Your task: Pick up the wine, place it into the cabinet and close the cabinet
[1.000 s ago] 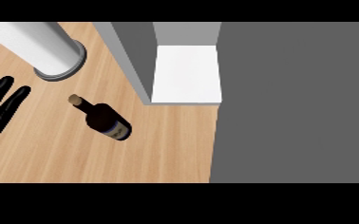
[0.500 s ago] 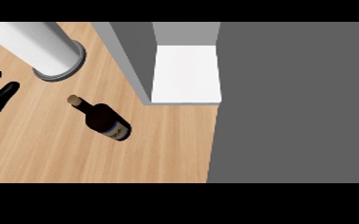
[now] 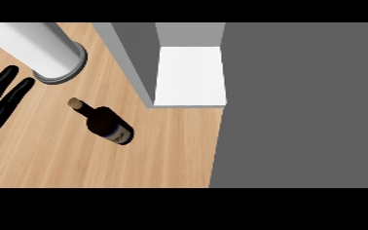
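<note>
A dark wine bottle (image 3: 106, 124) with a tan cork and a beige label sits on the wooden counter (image 3: 64, 161), its neck pointing up-left. The cabinet (image 3: 190, 75) is open and shows a white shelf; its grey door (image 3: 134, 58) swings out on the right. Only straight black fingers of my left hand (image 3: 14, 93) show at the left edge, apart from the bottle and left of its neck. My right hand is out of view.
A white cylinder on a grey round base (image 3: 39, 48) stands at the upper left, just above my left hand's fingers. The cabinet door's large flat grey surface (image 3: 295, 107) fills the right side beyond the counter's edge.
The left hand's fingers slid almost out of the left edge half a second ago and have come back into view, slightly higher. The bottle and cabinet have not moved.
</note>
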